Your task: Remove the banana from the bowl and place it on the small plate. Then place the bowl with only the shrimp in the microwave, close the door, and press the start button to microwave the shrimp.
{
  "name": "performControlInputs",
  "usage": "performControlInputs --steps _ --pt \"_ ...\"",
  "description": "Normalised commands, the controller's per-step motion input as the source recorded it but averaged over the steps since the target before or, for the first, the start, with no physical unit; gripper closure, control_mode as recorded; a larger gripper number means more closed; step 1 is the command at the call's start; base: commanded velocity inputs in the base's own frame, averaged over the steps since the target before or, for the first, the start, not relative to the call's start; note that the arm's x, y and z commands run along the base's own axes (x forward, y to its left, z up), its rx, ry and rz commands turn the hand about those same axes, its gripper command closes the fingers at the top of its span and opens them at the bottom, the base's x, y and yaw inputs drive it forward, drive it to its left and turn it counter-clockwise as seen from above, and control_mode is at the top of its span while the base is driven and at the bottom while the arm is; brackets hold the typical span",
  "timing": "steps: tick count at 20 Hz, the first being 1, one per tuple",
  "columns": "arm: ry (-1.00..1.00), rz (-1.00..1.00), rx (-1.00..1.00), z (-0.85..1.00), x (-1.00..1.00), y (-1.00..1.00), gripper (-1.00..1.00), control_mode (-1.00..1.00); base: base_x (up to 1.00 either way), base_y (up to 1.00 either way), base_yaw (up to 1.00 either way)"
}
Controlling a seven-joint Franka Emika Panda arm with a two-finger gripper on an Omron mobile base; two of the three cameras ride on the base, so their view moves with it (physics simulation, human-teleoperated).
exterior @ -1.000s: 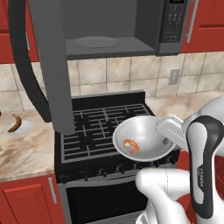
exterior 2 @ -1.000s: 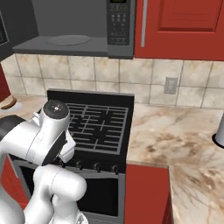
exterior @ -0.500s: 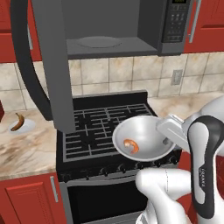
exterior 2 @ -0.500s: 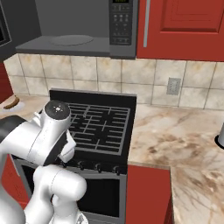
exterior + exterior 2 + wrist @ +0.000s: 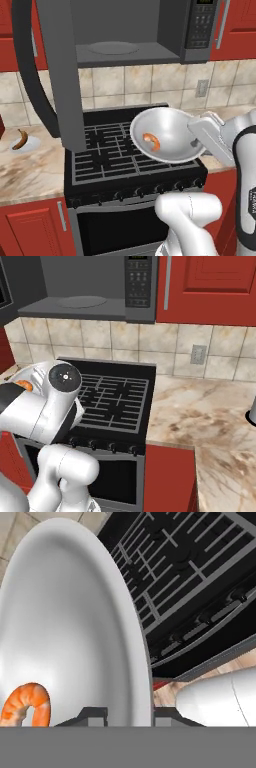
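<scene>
Hidden: in the right base view my own white arm covers nearly all of the bowl (image 5: 20, 376); just its rim and a speck of orange shrimp (image 5: 25, 386) peek out at the left edge
Cut off: the door (image 5: 55, 75) runs off the top of the left base view, swung open at upper left
Pincer: my gripper (image 5: 129, 714) is pinched on the bowl's rim, one dark tip on each side of the edge at the bottom of the hand view
Arm: reaches in from the right of the left base view, hand level, holding the bowl (image 5: 167, 135) above the front of the stove (image 5: 130, 165)
Shrimp: curled inside the bowl, toward its left side
Banana: lying on the small plate (image 5: 25, 146), far left on the counter; banana (image 5: 20, 139)
Microwave: cavity open at top centre (image 5: 130, 50), button panel on its right
</scene>
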Motion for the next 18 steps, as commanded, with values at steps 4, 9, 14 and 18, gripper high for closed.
performControlInputs --steps 4,9,14,18 --pt "-0.03 -0.09 0.07 0.62 0.14 0.06 1.00 -1.00 0.00 0.00 0.00" --pt "0.00 -0.13 0.04 0.45 0.39 0.27 1.00 -1.00 0.00 0.00 0.00" --pt "0.00 -0.16 0.08 0.44 0.40 0.18 1.00 -1.00 0.00 0.00 0.00" --pt "0.00 -0.17 0.09 0.72 0.16 0.00 1.00 -1.00 0.00 0.00 0.00"
